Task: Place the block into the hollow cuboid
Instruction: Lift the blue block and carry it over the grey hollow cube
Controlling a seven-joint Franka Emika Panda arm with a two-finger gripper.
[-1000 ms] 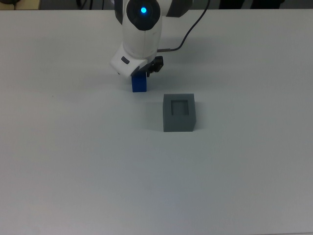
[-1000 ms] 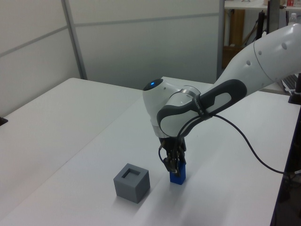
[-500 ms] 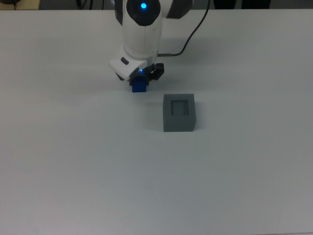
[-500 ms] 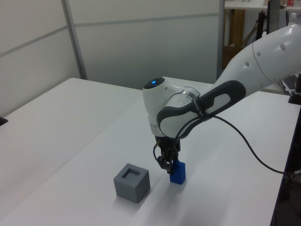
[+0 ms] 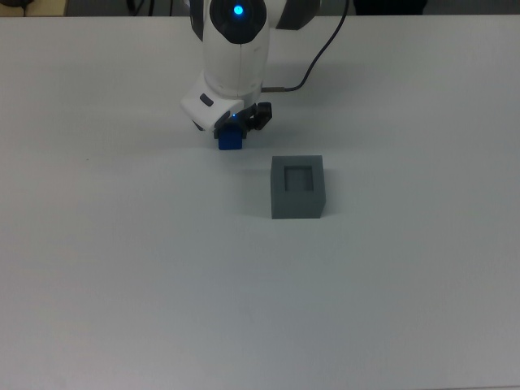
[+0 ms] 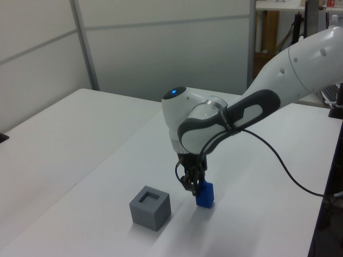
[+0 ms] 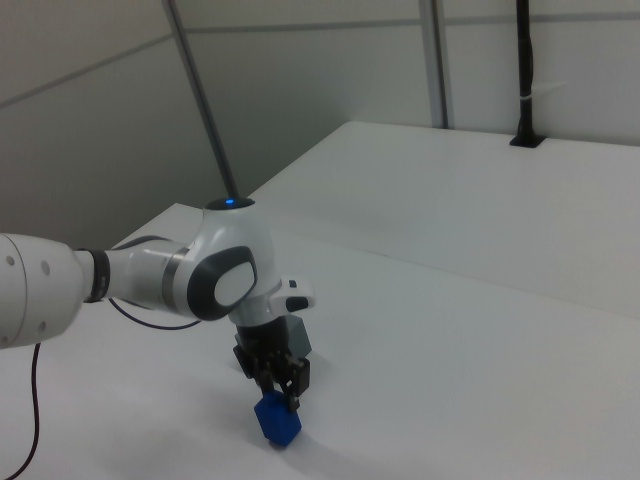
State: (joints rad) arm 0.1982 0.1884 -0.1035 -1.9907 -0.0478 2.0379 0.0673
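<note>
The block (image 5: 231, 139) is small and bright blue. My gripper (image 5: 233, 126) is shut on its top end, and it rests tilted on the white table (image 5: 122, 268). The left view shows the block (image 6: 204, 194) under the gripper (image 6: 194, 184), a short way to the left view's right of the hollow cuboid (image 6: 150, 208). In the top view the grey hollow cuboid (image 5: 297, 187) stands with its square recess facing up, below and to the right of the block. The right view shows the block (image 7: 277, 420) beneath the gripper (image 7: 275, 395); the cuboid is partly hidden behind the gripper.
A black cable (image 5: 317, 57) runs from the arm toward the top view's upper right. The table's far edge (image 5: 422, 16) lies along the top of the top view. A black pole (image 7: 523, 70) stands at the back in the right view.
The block has tipped in my gripper and now rests tilted on the table, having stood upright a second ago. The hollow cuboid has not moved.
</note>
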